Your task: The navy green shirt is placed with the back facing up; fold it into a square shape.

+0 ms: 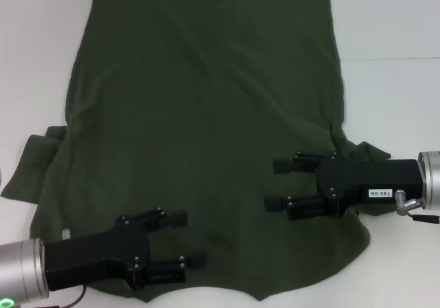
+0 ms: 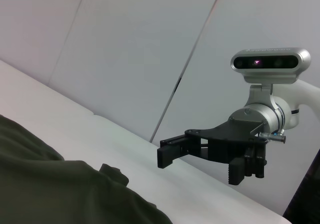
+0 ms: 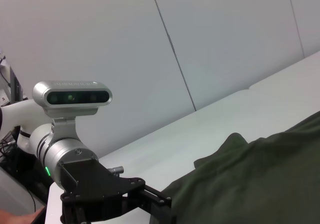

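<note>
Shirt (image 1: 199, 136) of dark olive green lies spread flat on the white table (image 1: 392, 88), its long axis running away from the robot: the straight hem at the far edge, the curved neck edge at the near edge. One sleeve sticks out to the left, partly bunched; the other lies under the right arm. The left gripper (image 1: 187, 239) hovers over the near left part of the cloth, its arm coming in low from the near left corner, fingers pointing right, spread apart and holding nothing. The right gripper (image 1: 275, 183) reaches in level from the right edge above the right sleeve area, fingers pointing left, likewise spread and empty.
</note>
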`<action>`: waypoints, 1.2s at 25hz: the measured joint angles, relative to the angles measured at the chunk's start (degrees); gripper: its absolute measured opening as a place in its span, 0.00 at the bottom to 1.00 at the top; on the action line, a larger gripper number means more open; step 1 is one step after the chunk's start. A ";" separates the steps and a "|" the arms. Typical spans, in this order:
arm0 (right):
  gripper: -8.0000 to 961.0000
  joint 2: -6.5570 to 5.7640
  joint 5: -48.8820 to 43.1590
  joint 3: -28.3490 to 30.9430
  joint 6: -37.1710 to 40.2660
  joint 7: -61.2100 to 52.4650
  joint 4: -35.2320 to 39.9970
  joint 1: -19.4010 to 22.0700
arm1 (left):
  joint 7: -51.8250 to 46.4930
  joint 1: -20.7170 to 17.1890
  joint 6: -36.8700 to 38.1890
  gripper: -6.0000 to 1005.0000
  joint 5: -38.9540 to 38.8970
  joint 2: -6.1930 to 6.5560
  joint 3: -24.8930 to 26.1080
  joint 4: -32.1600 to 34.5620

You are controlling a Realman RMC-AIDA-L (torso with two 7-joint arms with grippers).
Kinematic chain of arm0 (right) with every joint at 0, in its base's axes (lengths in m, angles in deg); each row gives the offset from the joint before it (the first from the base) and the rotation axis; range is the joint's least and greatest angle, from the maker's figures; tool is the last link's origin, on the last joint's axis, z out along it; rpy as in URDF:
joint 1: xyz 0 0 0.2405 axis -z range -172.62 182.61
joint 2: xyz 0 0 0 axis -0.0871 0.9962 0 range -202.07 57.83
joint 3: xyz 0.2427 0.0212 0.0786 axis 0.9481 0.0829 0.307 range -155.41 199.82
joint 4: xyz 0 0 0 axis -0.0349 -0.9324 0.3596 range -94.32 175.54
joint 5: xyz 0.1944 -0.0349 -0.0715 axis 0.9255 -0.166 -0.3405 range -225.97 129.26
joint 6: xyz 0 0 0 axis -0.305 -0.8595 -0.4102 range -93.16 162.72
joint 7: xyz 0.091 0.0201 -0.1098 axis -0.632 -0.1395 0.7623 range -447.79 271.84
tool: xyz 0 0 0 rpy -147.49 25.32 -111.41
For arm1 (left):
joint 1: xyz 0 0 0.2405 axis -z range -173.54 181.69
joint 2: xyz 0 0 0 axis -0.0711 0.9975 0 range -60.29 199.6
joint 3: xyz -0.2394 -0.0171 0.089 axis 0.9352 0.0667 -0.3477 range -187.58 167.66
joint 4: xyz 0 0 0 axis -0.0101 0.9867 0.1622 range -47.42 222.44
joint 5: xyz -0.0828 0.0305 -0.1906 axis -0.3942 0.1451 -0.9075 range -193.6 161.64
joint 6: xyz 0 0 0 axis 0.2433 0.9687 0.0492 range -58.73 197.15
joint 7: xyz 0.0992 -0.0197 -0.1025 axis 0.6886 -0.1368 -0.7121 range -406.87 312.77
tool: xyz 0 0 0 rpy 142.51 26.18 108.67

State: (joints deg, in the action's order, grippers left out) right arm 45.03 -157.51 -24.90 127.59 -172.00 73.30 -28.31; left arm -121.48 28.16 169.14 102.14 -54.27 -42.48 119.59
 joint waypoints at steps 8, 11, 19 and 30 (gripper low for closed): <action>0.98 0.09 0.00 0.12 0.00 0.00 0.00 -0.05 | 0.03 0.00 -0.08 0.90 0.00 0.00 0.20 -0.06; 0.98 0.10 0.00 0.16 0.00 0.00 0.00 0.00 | 0.04 0.00 -0.09 0.90 -0.08 0.00 0.34 -0.11; 0.98 0.34 0.17 0.31 0.00 0.00 -0.06 0.11 | -0.17 -0.04 -0.09 0.90 -0.70 0.00 0.78 -0.16; 0.98 0.87 0.39 1.05 0.02 0.00 -0.09 0.05 | -6.58 0.10 -9.24 0.90 -4.41 0.00 10.80 -0.24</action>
State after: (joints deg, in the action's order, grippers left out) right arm 45.90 -157.12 -23.85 127.61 -172.00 73.22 -28.26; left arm -128.06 28.25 159.91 97.73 -54.26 -31.68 119.35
